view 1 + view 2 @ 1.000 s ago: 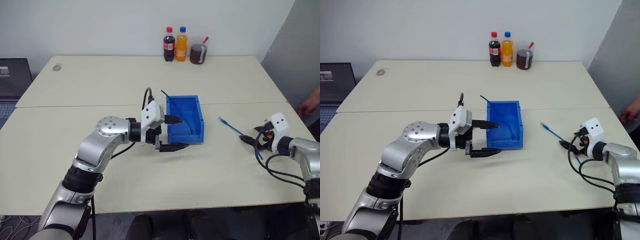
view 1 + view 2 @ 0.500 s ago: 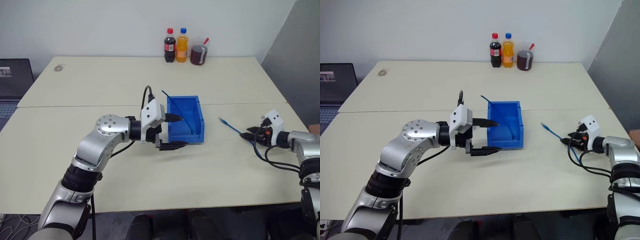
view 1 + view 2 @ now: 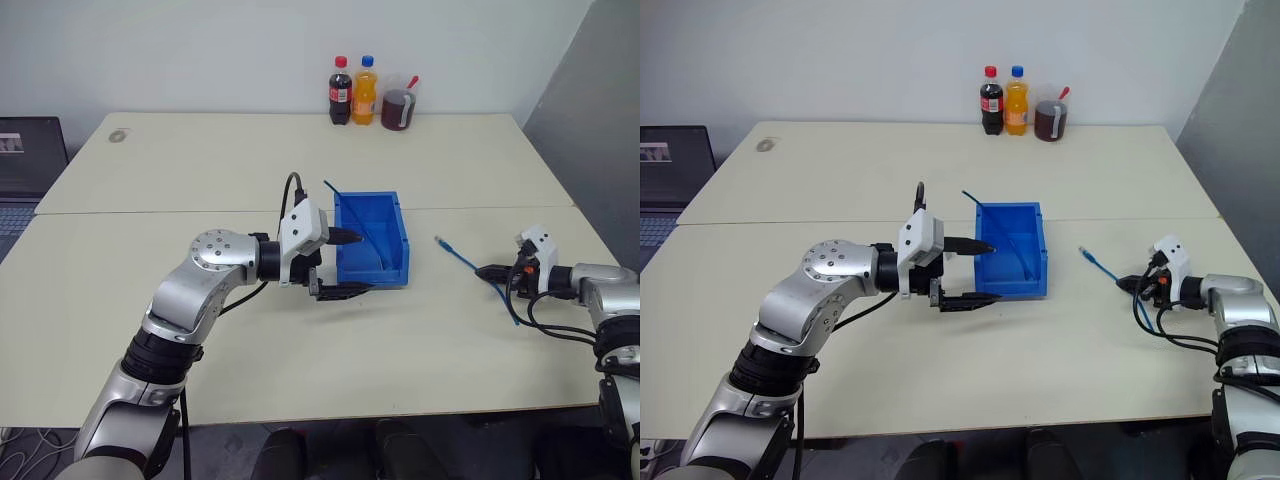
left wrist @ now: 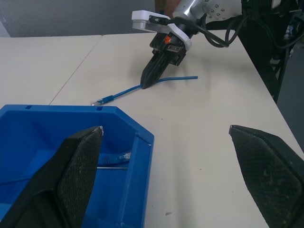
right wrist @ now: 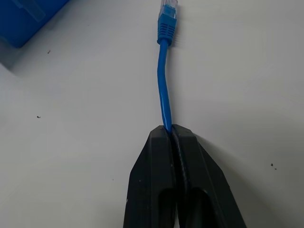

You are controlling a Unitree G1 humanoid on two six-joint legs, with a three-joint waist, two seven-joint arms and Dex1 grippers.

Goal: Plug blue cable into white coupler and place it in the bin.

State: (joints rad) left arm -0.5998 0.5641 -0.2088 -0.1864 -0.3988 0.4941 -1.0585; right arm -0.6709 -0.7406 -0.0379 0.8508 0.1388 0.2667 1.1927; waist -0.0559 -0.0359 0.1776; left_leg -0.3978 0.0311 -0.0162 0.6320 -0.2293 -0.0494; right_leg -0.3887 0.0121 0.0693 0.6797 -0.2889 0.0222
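Two pale surface [image 3: 150,300] slabs butted edge to edge, seam running across just behind the bin [image 3: 372,262]. Blue, open-topped, near the middle of the front slab, another thin blue cable [image 3: 355,222] leaning inside it with one end poking above the back left corner, its plug end lying on the bin floor in the left wrist view. No white coupler made out anywhere.

Left claw [image 3: 345,265] hovering just beside the bin's left front corner, pointing right, released, fingers spread wide with one above the other; upper finger [image 4: 71,175] over the bin's edge, lower finger [image 4: 270,166] above bare surface in front of it, nothing between them.

Right claw [image 3: 484,271] low over the surface well to the right of the bin, pointing left, clenched on the blue cable [image 5: 163,92]; in the right wrist view fingertips pressed together with the cable pinched between them. From the pinch, a short length running out along the surface toward the bin, ending in a clear plug [image 5: 167,5] lying free, apart from the bin. Rest of the cable trailing back behind the claw toward the front edge.

Far back against the wall, two drink bottles [image 3: 351,90] and a lidded cup [image 3: 397,105] in a row. Laptop [image 3: 28,160] at the far left edge
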